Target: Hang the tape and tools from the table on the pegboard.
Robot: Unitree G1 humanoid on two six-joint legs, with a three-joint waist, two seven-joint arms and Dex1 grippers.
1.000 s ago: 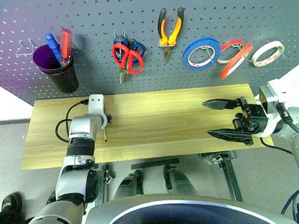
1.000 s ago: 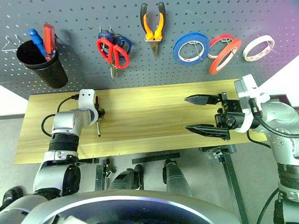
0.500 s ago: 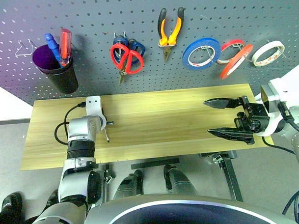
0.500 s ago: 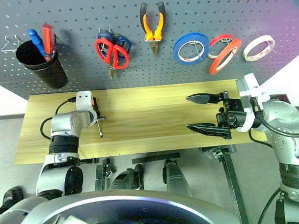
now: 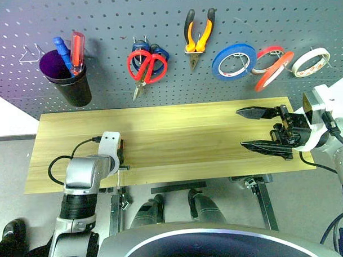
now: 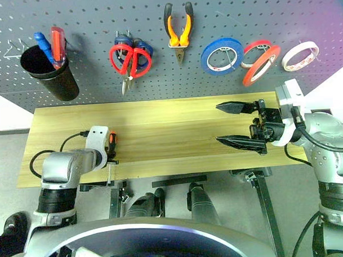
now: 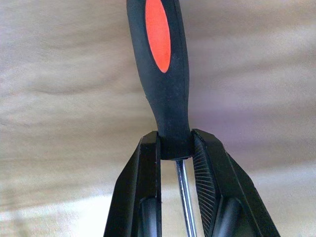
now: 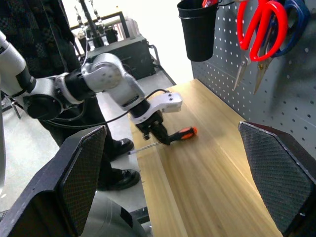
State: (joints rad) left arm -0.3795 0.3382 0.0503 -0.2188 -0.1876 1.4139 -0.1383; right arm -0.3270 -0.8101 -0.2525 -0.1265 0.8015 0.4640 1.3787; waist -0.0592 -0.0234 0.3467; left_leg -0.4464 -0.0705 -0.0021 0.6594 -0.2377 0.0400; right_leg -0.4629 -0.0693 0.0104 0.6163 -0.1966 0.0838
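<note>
My left gripper (image 7: 175, 148) is shut on the slim screwdriver (image 8: 185, 132), clamping the base of its orange-and-black handle (image 7: 160, 59). It holds the screwdriver low over the front left edge of the table (image 5: 188, 125), with the steel shaft pointing out past the edge. My right gripper (image 5: 242, 128) hovers open and empty over the table's right part, pointing left. On the pegboard (image 5: 111, 18) hang the red-handled scissors (image 5: 148, 66), the pliers (image 5: 197, 34) and the thin red tape (image 5: 275, 70).
A black cup (image 5: 71, 87) with a blue and a red screwdriver hangs at the pegboard's left. Blue scissors sit behind the red ones. A blue roll (image 5: 232, 60), a red roll with a white core (image 5: 266, 52) and a white roll (image 5: 311, 61) hang at the right. A person (image 8: 29, 29) stands beyond the table's left end.
My left gripper closed on the screwdriver and drew it back from the middle of the table's left part to the front edge. The right gripper stayed in place.
</note>
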